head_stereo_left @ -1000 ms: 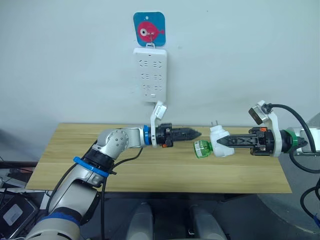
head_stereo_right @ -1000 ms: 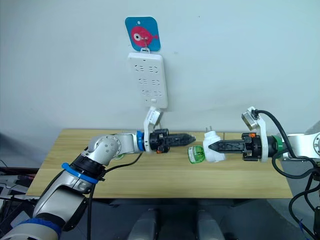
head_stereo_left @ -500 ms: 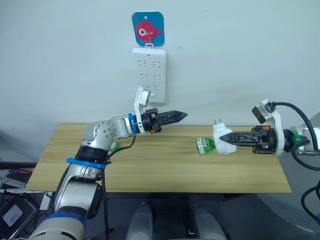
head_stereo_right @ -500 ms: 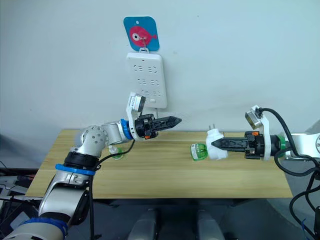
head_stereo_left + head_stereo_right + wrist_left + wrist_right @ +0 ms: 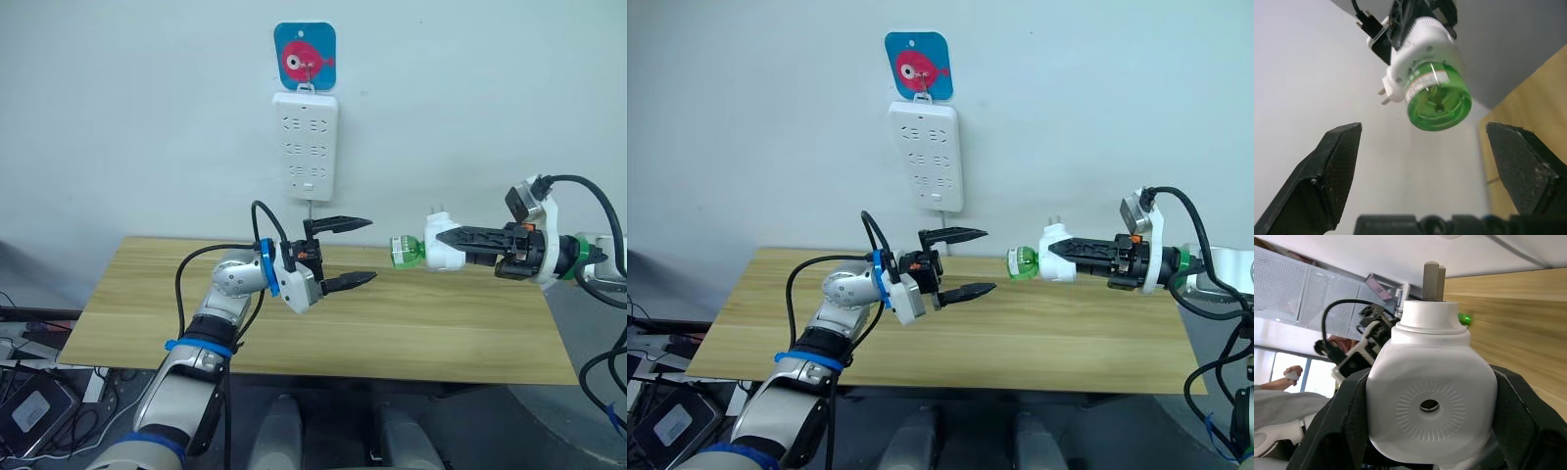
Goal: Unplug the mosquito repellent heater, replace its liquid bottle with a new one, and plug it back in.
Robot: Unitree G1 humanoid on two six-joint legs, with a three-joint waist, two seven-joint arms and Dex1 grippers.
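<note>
My right gripper (image 5: 451,239) is shut on the mosquito repellent heater (image 5: 443,247), holding it sideways above the table's right part. Its two prongs (image 5: 437,211) point up and a green liquid bottle (image 5: 404,252) sticks out of it toward my left arm. My left gripper (image 5: 359,252) hangs open, one finger above the other, just short of the bottle and not touching it. In the left wrist view the bottle's green base (image 5: 1439,102) faces me between the wide-spread fingers (image 5: 1334,169). The heater's round top with its centre hole (image 5: 1429,405) shows in the right wrist view.
A long white power strip (image 5: 312,142) hangs on the wall under a blue fish hook (image 5: 305,57). The wooden table (image 5: 441,328) lies below both arms. A small green thing (image 5: 1464,319) lies on the table behind my left arm. A person's hand (image 5: 1290,374) shows far off.
My left gripper has opened and turned so its fingers stand one above the other, facing the bottle. My right gripper has moved the heater a little toward the wall.
</note>
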